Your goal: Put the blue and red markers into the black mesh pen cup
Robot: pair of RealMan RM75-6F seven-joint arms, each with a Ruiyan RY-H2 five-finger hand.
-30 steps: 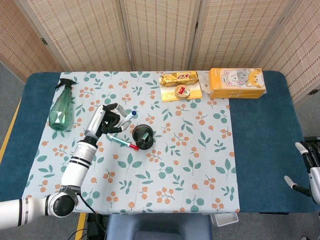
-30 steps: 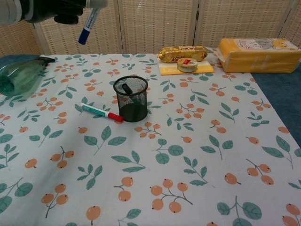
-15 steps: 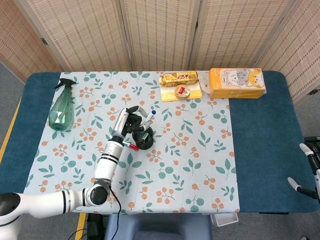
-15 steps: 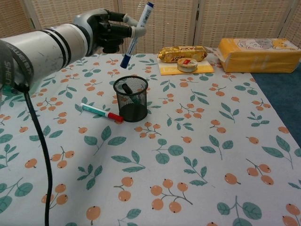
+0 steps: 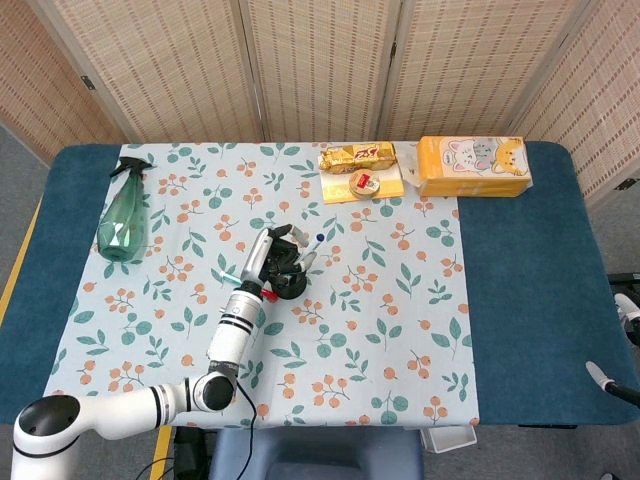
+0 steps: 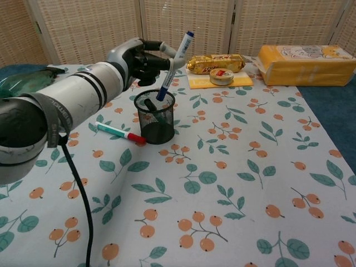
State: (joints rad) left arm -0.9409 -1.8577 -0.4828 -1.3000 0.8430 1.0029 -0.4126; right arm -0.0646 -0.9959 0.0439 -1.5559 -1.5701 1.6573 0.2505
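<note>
Black mesh pen cup [image 5: 287, 273] sits near the middle of the floral-clothed tabletop [image 5: 400, 330] in the head view, with the left hand [image 5: 271, 252] over it, fingers pinching the blue marker [image 5: 310, 250], whose lower end dips at the cup's rim. The red marker [image 5: 247, 284] lies flat just left of the cup. A green spray bottle [image 5: 126, 212] lies far left; a yellow box [image 5: 472, 166] and a snack packet [image 5: 357, 156] stand at the far side. At the right edge only a sliver of the right hand [image 5: 622, 340] shows; whether its fingers are spread or clenched cannot be told.

From the chest view, the left hand [image 6: 139, 60] holds the blue marker [image 6: 174, 65] tilted, tip just inside the pen cup [image 6: 155, 116]. The red marker [image 6: 120, 133] rests on the cloth, its red cap touching the cup's base.
</note>
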